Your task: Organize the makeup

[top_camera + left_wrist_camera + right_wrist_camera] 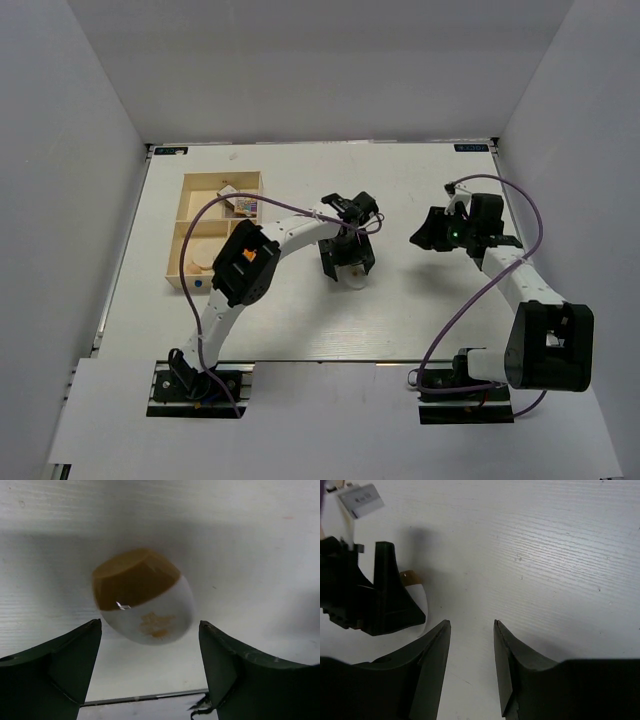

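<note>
On tabletop (400, 180), left gripper (149, 625) spread wide either side of beige egg-shaped sponge (142, 597), not touching it. Right gripper (471, 625) slightly apart, holding nothing. Farther back and left, wooden tray (222, 176) with multicolour palette (243, 205) inside.

An egg-shaped sponge (142, 597), whitish with a flattened tan-brown end and a tan smudge on its side, lay tipped over on the white table (300, 320). A small multicolour square palette (243, 205) sat askew in a far compartment of the light wooden tray (222, 175).
</note>
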Motion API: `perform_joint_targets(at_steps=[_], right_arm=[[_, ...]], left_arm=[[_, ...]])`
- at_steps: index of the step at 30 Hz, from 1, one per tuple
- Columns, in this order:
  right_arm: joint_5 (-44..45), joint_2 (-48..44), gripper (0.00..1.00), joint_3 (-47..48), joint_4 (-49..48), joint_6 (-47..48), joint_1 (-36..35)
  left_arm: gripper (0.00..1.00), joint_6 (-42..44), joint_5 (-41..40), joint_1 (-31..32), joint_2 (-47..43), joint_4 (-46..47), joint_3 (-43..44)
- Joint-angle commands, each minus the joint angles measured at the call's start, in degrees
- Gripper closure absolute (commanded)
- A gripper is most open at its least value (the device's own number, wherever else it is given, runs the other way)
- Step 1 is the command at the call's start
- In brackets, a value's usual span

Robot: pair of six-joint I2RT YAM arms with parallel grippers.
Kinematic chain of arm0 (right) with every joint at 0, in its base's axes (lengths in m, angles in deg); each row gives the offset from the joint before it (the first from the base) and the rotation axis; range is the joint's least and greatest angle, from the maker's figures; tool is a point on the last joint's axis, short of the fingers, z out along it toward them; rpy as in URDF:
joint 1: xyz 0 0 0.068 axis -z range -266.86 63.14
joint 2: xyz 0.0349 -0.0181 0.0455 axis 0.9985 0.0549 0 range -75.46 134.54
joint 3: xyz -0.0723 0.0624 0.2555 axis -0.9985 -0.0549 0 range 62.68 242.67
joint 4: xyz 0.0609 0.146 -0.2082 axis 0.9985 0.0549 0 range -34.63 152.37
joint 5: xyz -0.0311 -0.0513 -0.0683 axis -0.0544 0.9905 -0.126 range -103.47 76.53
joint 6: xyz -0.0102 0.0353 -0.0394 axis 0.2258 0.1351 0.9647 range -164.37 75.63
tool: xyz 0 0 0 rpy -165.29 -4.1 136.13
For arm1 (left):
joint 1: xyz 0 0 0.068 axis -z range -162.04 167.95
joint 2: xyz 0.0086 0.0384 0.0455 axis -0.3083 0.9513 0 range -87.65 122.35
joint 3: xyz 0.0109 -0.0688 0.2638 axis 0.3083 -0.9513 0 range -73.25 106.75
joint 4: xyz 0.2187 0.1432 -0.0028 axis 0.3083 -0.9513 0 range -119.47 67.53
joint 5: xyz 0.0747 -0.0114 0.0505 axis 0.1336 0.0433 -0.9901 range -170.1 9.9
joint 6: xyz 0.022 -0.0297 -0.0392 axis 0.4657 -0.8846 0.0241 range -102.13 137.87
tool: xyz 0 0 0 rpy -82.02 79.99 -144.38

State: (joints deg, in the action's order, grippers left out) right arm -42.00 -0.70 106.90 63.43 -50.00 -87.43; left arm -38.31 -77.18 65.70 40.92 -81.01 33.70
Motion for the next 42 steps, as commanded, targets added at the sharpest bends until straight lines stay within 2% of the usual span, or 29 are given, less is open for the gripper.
perform_joint_targets(at_steps=[1, 12, 19, 23, 26, 27, 28, 30, 35, 42], right_arm=[[-2.4, -1.9, 0.54, -0.9, -3.2, -1.4, 1.8], [-4.0, -3.3, 0.54, -3.1, -4.3, -2.8, 3.8], [-5.0, -4.1, 0.54, -4.7, -5.1, -4.1, 4.4], [-5.2, -4.2, 0.54, -4.9, -5.2, -4.5, 4.5], [-5.5, -4.4, 0.54, -5.0, -5.3, -4.7, 4.7], [-5.6, -4.4, 0.54, -5.1, -5.3, -4.8, 4.6], [-5.7, -4.4, 0.54, -5.2, -5.3, -5.0, 4.7], [-5.7, -4.7, 0.54, -5.4, -5.3, -5.1, 4.7], [-6.0, -4.9, 0.54, -5.7, -5.2, -5.1, 4.7], [-6.2, -4.6, 0.54, -5.8, -5.5, -5.3, 4.8]], left_arm=[[0.12, -2.5, -4.5, 1.1, 0.5, -5.5, 2.3], [0.12, -2.7, -5.1, 1.6, 4.4, -5.4, 3.6], [0.16, 0.4, -5.2, 1.6, 5.9, -5.1, 1.4], [0.45, 4.1, -4.1, 1.6, 6.4, -3.2, -0.1], [0.61, 5.6, -3.3, 1.6, 6.3, -2.4, -2.0], [0.70, 6.0, -3.0, 1.6, 5.5, -1.2, -3.4], [0.73, 6.3, -3.0, 1.6, 4.8, -0.4, -4.2], [0.77, 8.3, -3.0, 1.6, 1.8, 2.0, -6.7], [0.78, 9.2, -5.5, 0.2, -6.9, 3.9, -11.1], [0.77, 10.5, -9.5, -0.9, -11.4, 2.6, -11.8]])
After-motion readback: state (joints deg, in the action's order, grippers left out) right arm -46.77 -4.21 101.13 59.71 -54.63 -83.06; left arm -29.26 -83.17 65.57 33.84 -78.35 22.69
